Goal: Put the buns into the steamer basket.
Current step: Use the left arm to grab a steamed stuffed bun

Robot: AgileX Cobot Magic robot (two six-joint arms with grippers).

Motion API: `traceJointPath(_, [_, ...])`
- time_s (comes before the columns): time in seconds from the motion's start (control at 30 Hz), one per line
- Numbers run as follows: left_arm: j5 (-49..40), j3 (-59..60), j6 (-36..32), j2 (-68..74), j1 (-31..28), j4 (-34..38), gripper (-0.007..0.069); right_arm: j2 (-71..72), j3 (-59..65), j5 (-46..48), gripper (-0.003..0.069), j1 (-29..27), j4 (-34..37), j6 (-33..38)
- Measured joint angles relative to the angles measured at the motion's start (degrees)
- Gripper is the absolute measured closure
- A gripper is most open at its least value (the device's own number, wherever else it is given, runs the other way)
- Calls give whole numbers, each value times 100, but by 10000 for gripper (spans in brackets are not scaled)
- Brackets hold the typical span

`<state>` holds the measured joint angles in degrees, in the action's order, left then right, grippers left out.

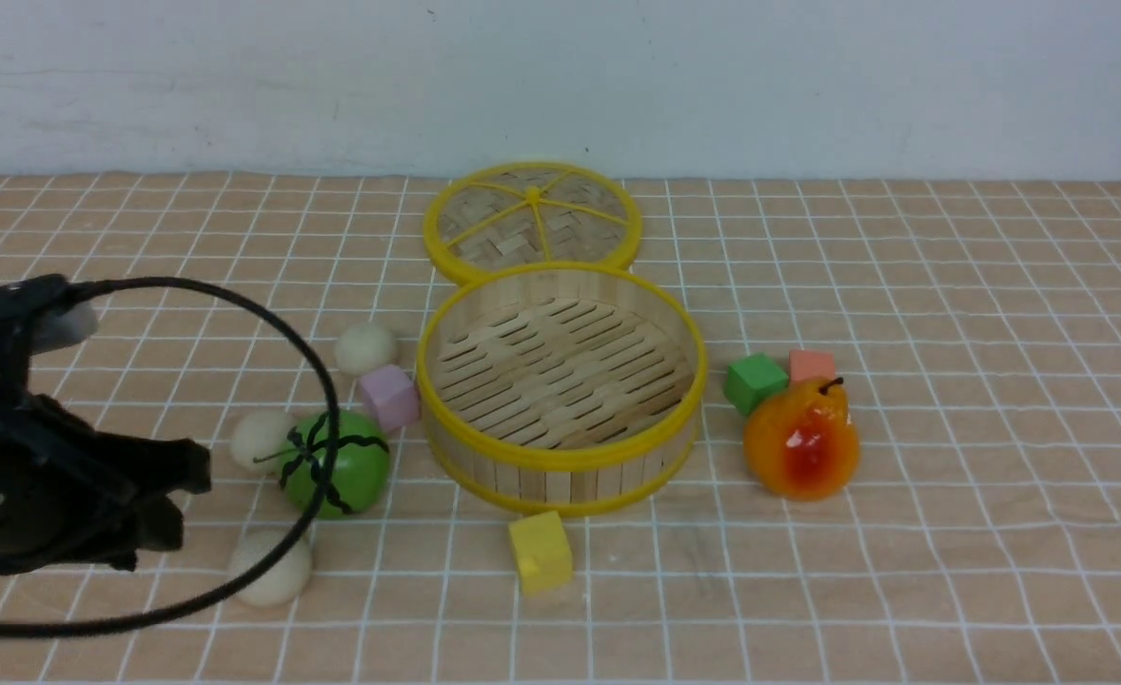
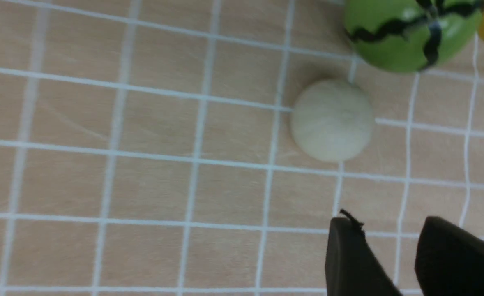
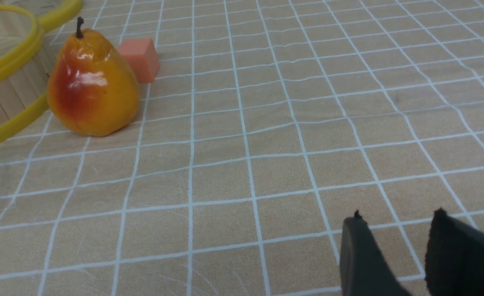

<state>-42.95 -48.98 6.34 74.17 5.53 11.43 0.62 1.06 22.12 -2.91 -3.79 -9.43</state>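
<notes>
Three off-white buns lie left of the steamer basket (image 1: 560, 459): one bun (image 1: 365, 347) behind a pink cube, a second bun (image 1: 258, 440) beside the watermelon ball, and a third bun (image 1: 270, 569) nearest the front. The basket is empty. My left gripper (image 1: 180, 499) hovers low at the left, pointing toward the buns. In the left wrist view the left gripper (image 2: 386, 224) is open and holds nothing, with one bun (image 2: 332, 120) a short way ahead of its fingertips. The right gripper (image 3: 398, 218) is open over bare cloth, away from the basket's wall (image 3: 8, 98).
A green watermelon ball (image 1: 337, 463) and a pink cube (image 1: 389, 398) crowd the buns. The woven lid (image 1: 532, 224) lies behind the basket. A yellow cube (image 1: 540, 552) sits in front of it. A pear (image 1: 801, 438), a green cube (image 1: 756, 382) and an orange cube (image 1: 813, 364) lie to its right. A black cable (image 1: 323, 400) loops over the buns.
</notes>
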Motion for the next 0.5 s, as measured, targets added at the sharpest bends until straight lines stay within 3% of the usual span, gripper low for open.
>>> traceJointPath(0.23, [-138,-568,-195,846,316,-58,386,0,0,0,418,0,0,0])
traceJointPath(0.37, [128,-805,245,1129,804,-697,386,0,0,0,418,0,0,0])
traceJointPath(0.5, [196,-817,771,1411,898,-1299,386,0,0,0,418,0,0,0])
